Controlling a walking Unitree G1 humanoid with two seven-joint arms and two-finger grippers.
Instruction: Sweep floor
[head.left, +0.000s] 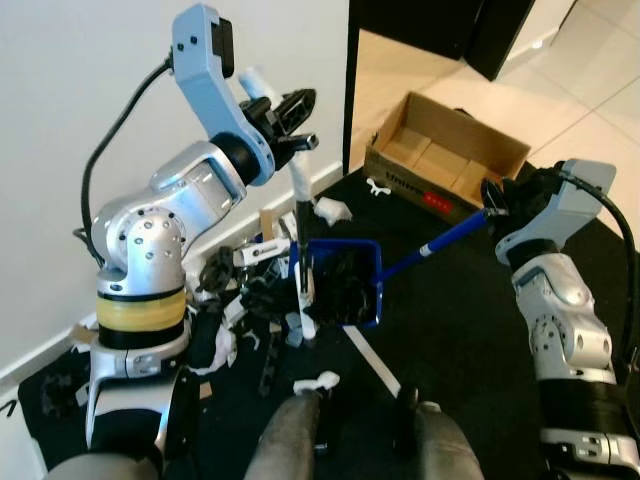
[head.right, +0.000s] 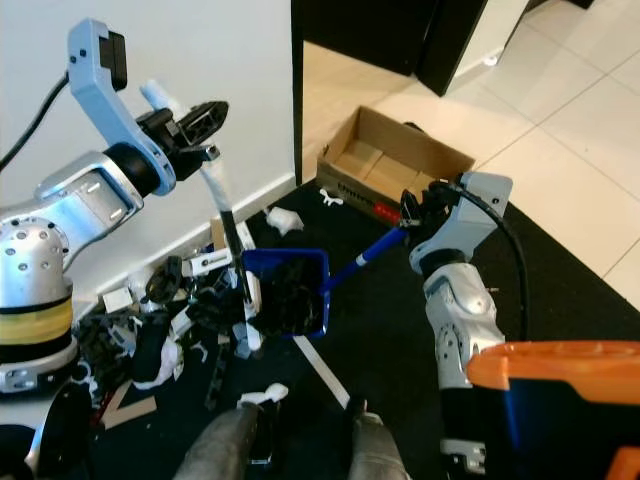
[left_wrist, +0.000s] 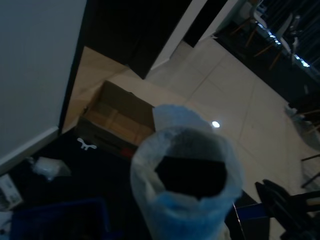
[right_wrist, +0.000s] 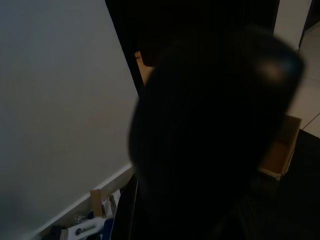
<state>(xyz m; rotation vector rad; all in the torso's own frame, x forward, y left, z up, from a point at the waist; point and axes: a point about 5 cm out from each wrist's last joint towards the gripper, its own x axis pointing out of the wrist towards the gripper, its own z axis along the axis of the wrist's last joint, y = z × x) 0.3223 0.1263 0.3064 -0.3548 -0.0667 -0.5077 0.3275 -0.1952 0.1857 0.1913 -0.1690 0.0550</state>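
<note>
My left gripper (head.left: 288, 112) is raised beside the white wall, shut on the white-wrapped top of the broom handle (head.left: 300, 185). The stick runs down to the brush end (head.left: 305, 325) on the black mat. The handle's taped tip (left_wrist: 185, 185) looms close in the left wrist view. A blue dustpan (head.left: 348, 285) holding dark scraps lies right beside the brush. Its long blue handle (head.left: 445, 238) slants up to my right gripper (head.left: 495, 205), which is shut on its end. A pile of black and white debris (head.left: 245, 290) lies left of the pan, by the wall.
An open cardboard box (head.left: 445, 155) sits beyond the dustpan at the mat's (head.left: 450, 330) far edge, next to a dark doorway. White scraps (head.left: 318, 381) lie near my feet (head.left: 290, 435). Tiled floor (head.right: 560, 130) stretches to the right.
</note>
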